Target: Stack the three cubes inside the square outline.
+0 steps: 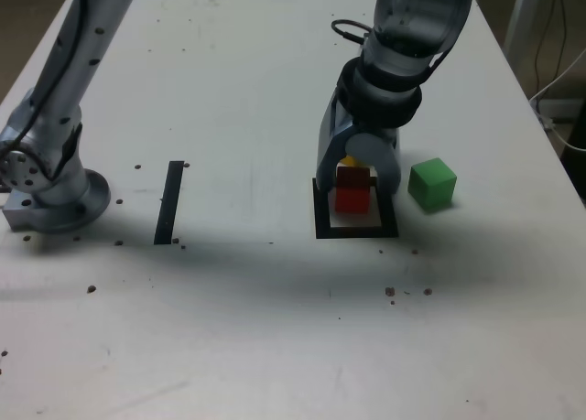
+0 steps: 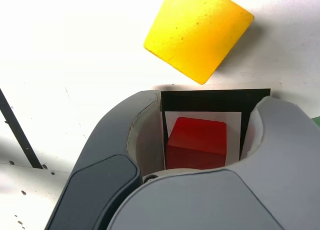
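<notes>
my gripper [image 1: 358, 175] over the square outline [image 1: 356, 231], one cube [image 2: 196, 143] inside the outline between my jaws, second cube [image 2: 198, 33] just behind the outline, third cube [image 1: 432, 183] beside it on the exterior view's right, tape strip [image 1: 169, 202] well apart to the left

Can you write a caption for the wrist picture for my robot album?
The open pincer hangs over the red cube inside the square outline, with the yellow cube outside it.

Exterior view high, fronting table [image 1: 275, 328]; wrist view close, downward; shared square outline [image 1: 322, 220].
</notes>
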`<action>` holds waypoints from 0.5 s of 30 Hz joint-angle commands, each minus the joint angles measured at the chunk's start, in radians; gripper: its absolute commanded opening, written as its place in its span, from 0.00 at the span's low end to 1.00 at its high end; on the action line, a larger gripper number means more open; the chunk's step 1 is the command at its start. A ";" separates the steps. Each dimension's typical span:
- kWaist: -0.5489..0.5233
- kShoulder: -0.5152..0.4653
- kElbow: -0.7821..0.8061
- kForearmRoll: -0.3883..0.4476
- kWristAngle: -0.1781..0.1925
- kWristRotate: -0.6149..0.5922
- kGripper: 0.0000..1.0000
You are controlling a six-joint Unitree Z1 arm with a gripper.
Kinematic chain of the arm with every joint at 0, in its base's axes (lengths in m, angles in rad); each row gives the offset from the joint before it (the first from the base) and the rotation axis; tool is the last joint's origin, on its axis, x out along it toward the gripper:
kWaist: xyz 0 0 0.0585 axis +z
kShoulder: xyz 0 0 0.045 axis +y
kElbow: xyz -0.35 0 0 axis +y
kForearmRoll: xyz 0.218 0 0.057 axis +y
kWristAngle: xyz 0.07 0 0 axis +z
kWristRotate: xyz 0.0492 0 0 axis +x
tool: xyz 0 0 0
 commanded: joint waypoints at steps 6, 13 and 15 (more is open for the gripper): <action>0.003 -0.060 0.022 0.028 0.050 -0.021 0.99; 0.006 -0.152 0.053 0.095 0.122 -0.045 0.99; 0.010 -0.170 0.058 0.109 0.142 -0.034 0.99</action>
